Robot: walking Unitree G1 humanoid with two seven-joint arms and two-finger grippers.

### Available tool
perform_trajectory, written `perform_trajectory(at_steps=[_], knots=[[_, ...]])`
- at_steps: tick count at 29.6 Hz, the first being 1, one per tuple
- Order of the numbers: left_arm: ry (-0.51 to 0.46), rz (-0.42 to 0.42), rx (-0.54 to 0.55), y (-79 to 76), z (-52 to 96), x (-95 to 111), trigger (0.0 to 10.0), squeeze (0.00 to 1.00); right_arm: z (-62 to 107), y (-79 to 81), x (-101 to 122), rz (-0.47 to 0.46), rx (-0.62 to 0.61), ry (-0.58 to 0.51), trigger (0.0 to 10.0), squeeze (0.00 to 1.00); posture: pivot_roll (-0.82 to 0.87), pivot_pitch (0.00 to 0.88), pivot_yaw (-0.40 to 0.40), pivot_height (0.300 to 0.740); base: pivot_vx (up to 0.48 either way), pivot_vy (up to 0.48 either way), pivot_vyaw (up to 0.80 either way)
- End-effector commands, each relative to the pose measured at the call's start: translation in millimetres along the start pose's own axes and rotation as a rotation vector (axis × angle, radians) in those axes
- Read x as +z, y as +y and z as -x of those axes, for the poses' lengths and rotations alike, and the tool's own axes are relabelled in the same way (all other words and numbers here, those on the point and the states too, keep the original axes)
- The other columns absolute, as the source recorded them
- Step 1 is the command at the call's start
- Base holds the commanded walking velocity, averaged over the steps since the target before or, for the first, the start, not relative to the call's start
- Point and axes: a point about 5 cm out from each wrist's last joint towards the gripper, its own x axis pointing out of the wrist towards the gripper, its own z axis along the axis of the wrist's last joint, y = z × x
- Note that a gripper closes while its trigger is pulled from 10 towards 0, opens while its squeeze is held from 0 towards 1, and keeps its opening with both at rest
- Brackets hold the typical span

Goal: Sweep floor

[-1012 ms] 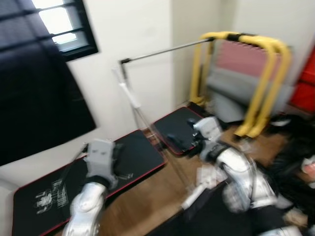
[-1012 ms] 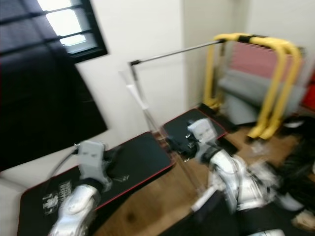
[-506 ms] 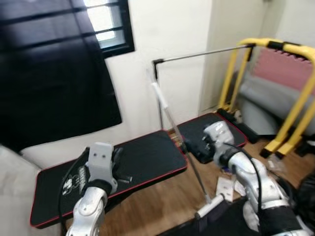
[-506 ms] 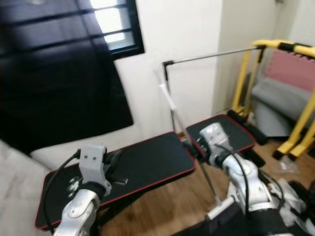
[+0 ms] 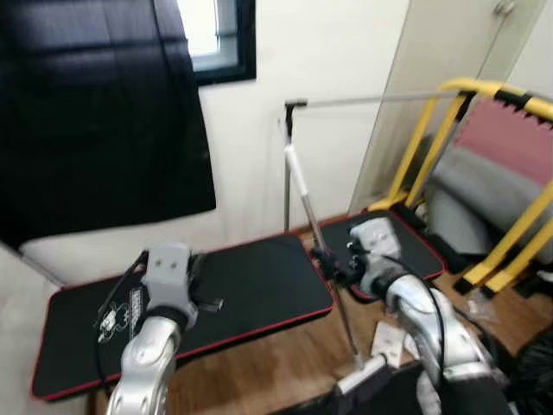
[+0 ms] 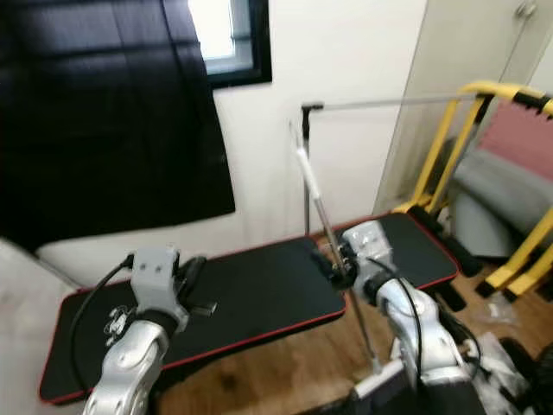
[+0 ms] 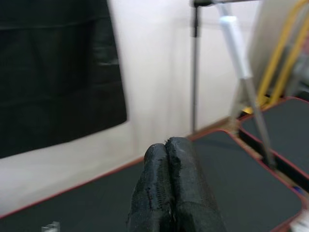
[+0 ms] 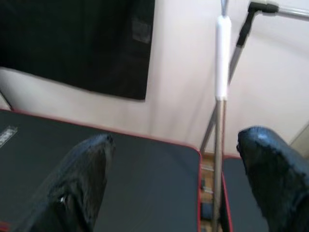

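Broom handle leans against the white wall, long axis steep, top tilted toward the window, lower end on the wood floor beside the black mats. Right pincer is still short of the handle, fingers spread, shaft beyond their tips and off-centre, closer to one finger; not yet pinched. Right arm is clearly nearer. Left pincer hangs over the mats, well apart from the handle, fingers pressed together, empty.

Broom base seemingly behind robot's body
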Motion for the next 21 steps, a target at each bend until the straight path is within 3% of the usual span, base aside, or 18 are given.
perform_trajectory(at_steps=[1, 4, 12, 21], knots=[[0.006, -0.018, 0.034, 6.8, 5.6, -2, 10.0, 0.0, 15.3, 1.6, -4, -0.008, -0.017, -0.002, 10.0, 0.0, -0.09, 0.0, -0.11, 0.74, 0.247, 0.0, 0.0], [0.011, -0.017, 0.043, 9.0, 9.2, -4, 10.0, 0.0, 25.8, 0.4, -8, -0.014, -0.042, -0.005, 10.0, 0.0, -0.1, 0.0, -0.099, 0.74, 0.246, 0.0, 0.0], [0.011, -0.027, 0.039, 7.5, 11.4, -4, 10.0, 0.0, 9.0, 3.1, 11, 0.025, -0.035, -0.086, 10.0, 0.0, -0.08, 0.0, -0.083, 0.74, 0.09, 0.0, 0.0], [0.013, -0.014, 0.043, 4.8, 16.0, -4, 10.0, 0.0, 9.1, 6.4, 16, 0.037, -0.032, -0.099, 10.0, 0.0, -0.08, 0.0, -0.084, 0.74, 0.0, 0.0, 0.0]])
